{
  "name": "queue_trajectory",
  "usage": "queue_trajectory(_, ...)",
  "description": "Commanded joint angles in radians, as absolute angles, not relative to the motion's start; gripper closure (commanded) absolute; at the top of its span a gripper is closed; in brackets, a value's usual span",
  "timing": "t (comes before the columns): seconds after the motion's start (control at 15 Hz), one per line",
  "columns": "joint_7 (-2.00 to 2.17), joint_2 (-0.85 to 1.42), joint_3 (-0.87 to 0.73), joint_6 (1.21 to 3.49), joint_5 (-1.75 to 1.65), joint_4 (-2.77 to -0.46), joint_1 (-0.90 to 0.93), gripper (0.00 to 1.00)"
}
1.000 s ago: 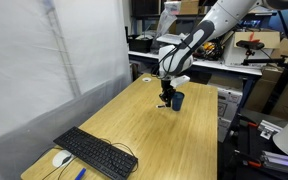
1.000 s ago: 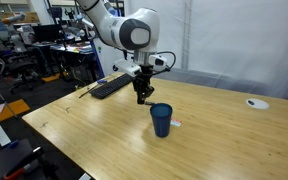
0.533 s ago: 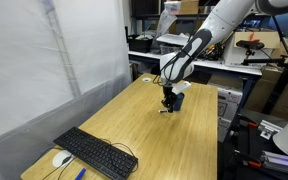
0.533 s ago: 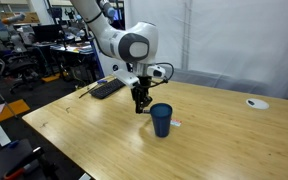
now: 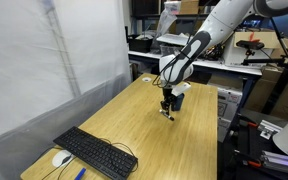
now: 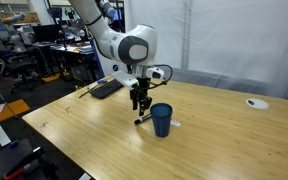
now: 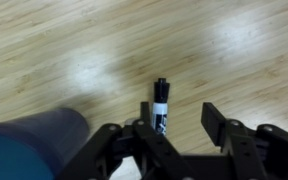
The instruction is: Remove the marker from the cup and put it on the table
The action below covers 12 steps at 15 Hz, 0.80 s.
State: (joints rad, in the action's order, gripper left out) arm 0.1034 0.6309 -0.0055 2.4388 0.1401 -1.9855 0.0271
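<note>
- Marker (image 5: pixel 170 115) in an exterior view: a short dark stick lying on the table (image 5: pixel 124 125), just below the gripper (image 5: pixel 167 104). The cup (image 5: pixel 181 100) stands just behind, partly hidden by the arm. The view is too small to show whether the fingers are spread. A black keyboard (image 5: pixel 96 152) and a white mouse (image 5: pixel 61 158) lie close together, at the near end of the table.
- In an exterior view from the opposite side, the marker (image 6: pixel 142 121) lies on the wood beside the foot of the cup (image 6: pixel 161 120), outside it (whether the two touch cannot be told). The gripper (image 6: pixel 139 103) hangs right above the marker, pointing down. The keyboard (image 6: pixel 109 88) lies far behind the arm.
- In the wrist view, the marker (image 7: pixel 160 104) lies flat on the pale wood-grain table (image 7: pixel 64 50), its dark tip pointing away and its near end hidden under the gripper body. The gripper (image 7: pixel 162 125) is spread wide, one finger to either side of the marker, with a clear gap only on the right, so it grips nothing. The cup (image 7: pixel 29 150) fills the lower corner, beside one finger.
</note>
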Motion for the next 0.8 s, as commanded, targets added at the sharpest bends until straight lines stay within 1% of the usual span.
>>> queue_trajectory(0.0, 0.117, 0.597, -0.006, 2.385, 0.131, -1.977, 0.020, 0.13)
queue_trajectory(0.13, 0.112, 0.574, -0.003, 2.331, 0.138, -1.965, 0.011, 0.02)
queue_trajectory(0.2, 0.109, 0.558, -0.001, 2.288, 0.142, -1.958, 0.004, 0.00)
queue_trajectory(0.47, 0.121, 0.498, -0.014, 2.184, 0.136, -1.937, 0.002, 0.00)
queue_trajectory(0.73, 0.137, 0.451, -0.023, 2.130, 0.129, -1.921, 0.006, 0.00)
